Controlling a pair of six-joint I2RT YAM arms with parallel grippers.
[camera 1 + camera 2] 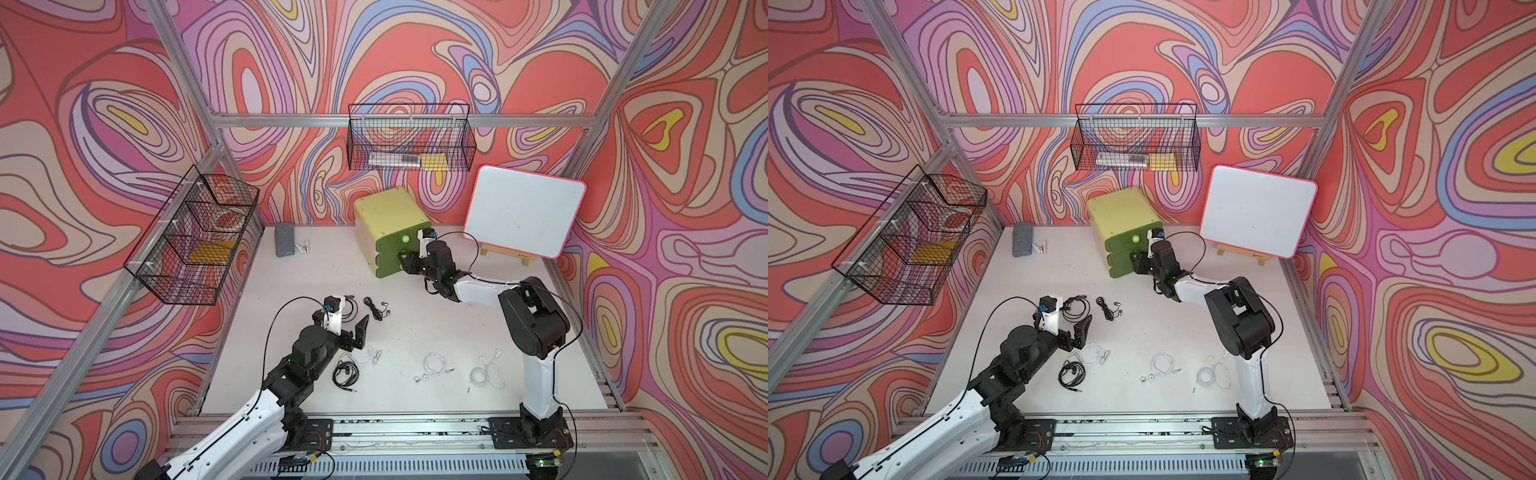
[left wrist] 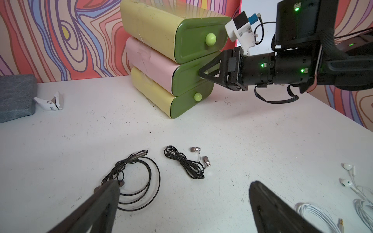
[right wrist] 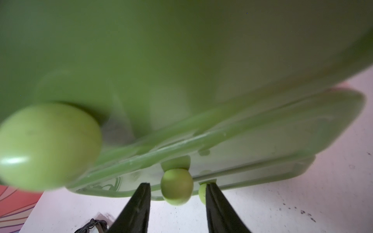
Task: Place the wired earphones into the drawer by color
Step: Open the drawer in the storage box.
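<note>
The drawer unit (image 1: 386,208) has three stacked drawers with green fronts and pale green knobs, all closed. My right gripper (image 3: 177,185) is open and straddles the middle drawer's knob (image 3: 176,186), with a gap on each side; it also shows in both top views (image 1: 402,259) (image 1: 1136,259). My left gripper (image 2: 183,187) hangs open and empty over the table (image 1: 357,332). Just beyond it lie a black coiled earphone set (image 2: 139,181) and a black set with silver buds (image 2: 185,163). Another black set (image 1: 345,374) and three white sets (image 1: 368,355) (image 1: 434,365) (image 1: 484,372) lie nearer the front.
A grey block (image 1: 284,239) and a white clip (image 1: 302,248) sit at the back left. A whiteboard on a small easel (image 1: 525,210) stands right of the drawers. Wire baskets hang on the back wall (image 1: 409,137) and the left wall (image 1: 195,237).
</note>
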